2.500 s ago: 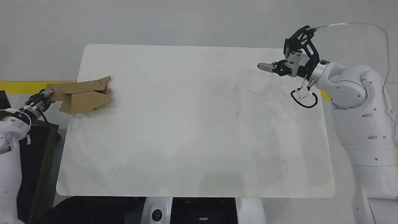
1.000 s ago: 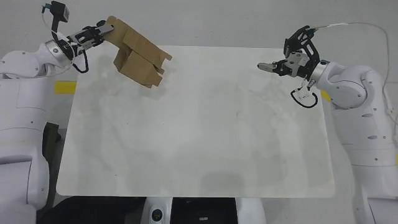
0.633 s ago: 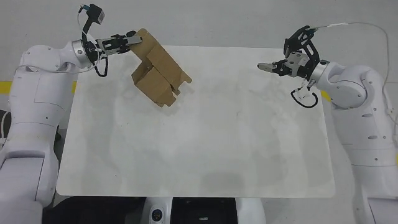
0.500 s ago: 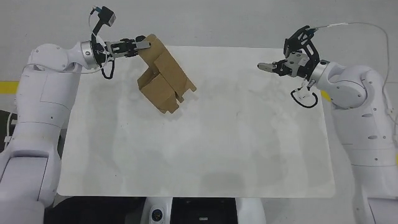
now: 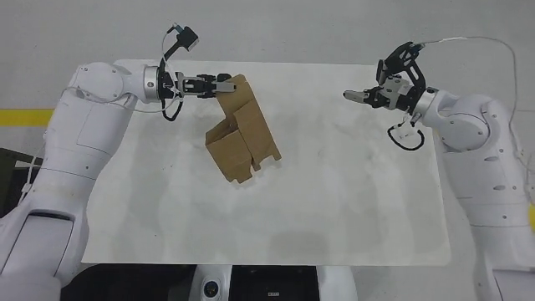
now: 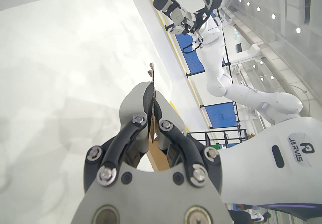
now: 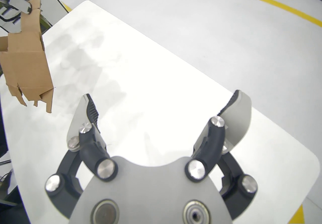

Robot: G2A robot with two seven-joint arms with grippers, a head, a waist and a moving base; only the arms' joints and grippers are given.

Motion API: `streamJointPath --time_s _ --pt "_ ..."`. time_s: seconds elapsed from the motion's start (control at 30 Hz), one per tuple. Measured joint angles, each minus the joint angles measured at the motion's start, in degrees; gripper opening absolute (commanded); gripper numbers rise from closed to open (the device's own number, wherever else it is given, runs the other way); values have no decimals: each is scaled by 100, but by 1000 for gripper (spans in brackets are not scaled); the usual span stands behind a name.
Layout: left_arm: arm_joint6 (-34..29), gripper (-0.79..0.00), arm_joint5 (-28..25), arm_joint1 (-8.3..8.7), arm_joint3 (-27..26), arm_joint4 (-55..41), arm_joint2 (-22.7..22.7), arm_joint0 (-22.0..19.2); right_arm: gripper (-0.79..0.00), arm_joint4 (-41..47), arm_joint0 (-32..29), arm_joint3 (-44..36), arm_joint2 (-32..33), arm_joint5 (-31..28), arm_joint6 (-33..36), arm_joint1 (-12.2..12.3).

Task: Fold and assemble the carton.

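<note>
At the left, over the far left part of the white worktop [image 5: 334, 192], the left gripper [image 5: 219, 86] holds the carton [image 5: 242, 138] by 1 upper flap, with the jaws closed tight on the brown cardboard. In the left wrist view only a thin edge of this flap can be seen. It stands between the 2 dark pads and comes out a little past the tips, and the body of the carton is hidden behind the gripper there. In the top view the carton hangs from the jaws toward the middle of the worktop. It is tilted and looks like a partly opened brown sleeve with short flaps at its lower end. In the right wrist view these lower flaps look uneven and notched, and 1 side of the carton is cut off at the edge of that view. I cannot tell whether the lowest flaps touch the worktop or hang just above it. At the right, well apart from the carton, the right gripper [image 5: 355, 94] is over the far right part of the worktop. Its jaws are wide, hold nothing, and point toward the carton.
</note>
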Motion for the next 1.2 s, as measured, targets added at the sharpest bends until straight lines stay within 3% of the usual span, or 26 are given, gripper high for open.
streamJointPath --time_s 0.37,0.53,0.7,1.2 --pt "18 -785 -19 91 -60 -137 411 -82 0 3416 349 955 -1192 -790 1398 -188" --pt "95 -785 -94 103 -37 -284 614 -124 0 4771 542 1180 -1865 -620 1742 -274" --pt "48 -785 -48 117 -174 -594 803 -127 0 5372 745 1310 -2454 -584 1776 -282" --pt "-76 -785 76 153 -496 -1085 1166 -121 0 5941 1468 1509 -4128 -943 1417 -325"
